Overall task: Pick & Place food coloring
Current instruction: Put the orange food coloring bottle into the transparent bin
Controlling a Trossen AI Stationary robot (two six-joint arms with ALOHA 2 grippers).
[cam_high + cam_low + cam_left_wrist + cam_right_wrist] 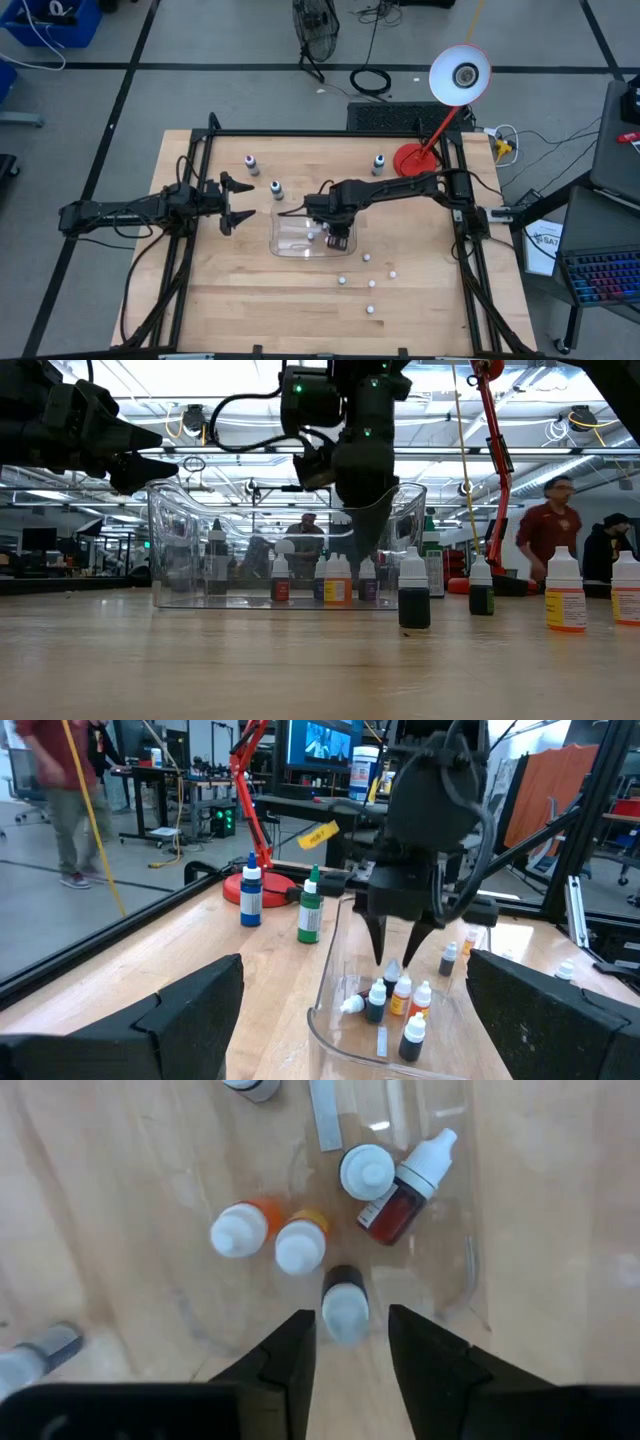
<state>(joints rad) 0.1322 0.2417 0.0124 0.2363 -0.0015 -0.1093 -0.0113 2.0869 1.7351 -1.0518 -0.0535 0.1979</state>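
Right gripper (347, 1342) pointing down, fingers slightly parted — left gripper (238, 203) wide open

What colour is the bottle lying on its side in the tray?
Dark red bottle with a white cap; right wrist view shows it best.

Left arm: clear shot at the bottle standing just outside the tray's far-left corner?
Probably yes. The left gripper hangs open beside that bottle, with bare table between. The right gripper is busy inside the clear tray, well clear of that path.

small white-capped food coloring bottles (345, 1308) upright inside clear tray (285, 240)
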